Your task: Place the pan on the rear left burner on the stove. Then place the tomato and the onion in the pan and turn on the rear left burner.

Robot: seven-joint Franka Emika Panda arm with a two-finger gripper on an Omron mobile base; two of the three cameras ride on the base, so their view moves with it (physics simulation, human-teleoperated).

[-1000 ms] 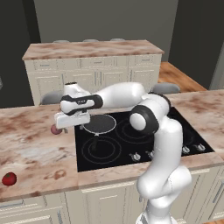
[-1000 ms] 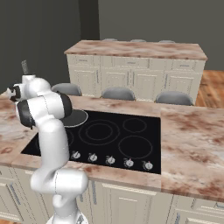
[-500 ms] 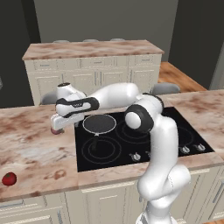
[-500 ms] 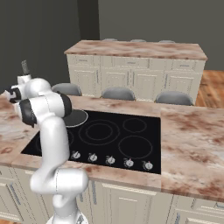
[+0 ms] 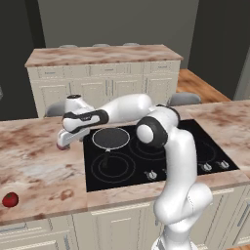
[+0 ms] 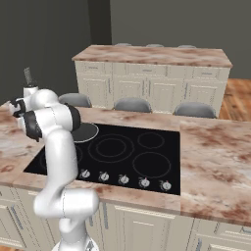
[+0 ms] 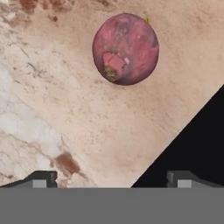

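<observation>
Left of the stove [image 5: 161,151], the gripper [image 5: 68,140] is hovering over the onion [image 7: 125,48], fingertips [image 7: 41,179] spread wide with nothing between them. Onion is sitting on the marble counter [image 5: 34,161] just beside the glass edge, apart from the fingers. Pan [image 5: 111,138] is resting on the rear left burner. Left base view is showing the tomato [image 5: 10,199] near the counter's front-left edge, well apart. No readable writing; knobs [image 6: 123,179] unmarked.

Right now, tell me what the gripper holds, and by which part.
Nothing. The gripper is open above the counter, its fingertips spread and bare. The onion lies on the counter ahead of it, untouched.
</observation>
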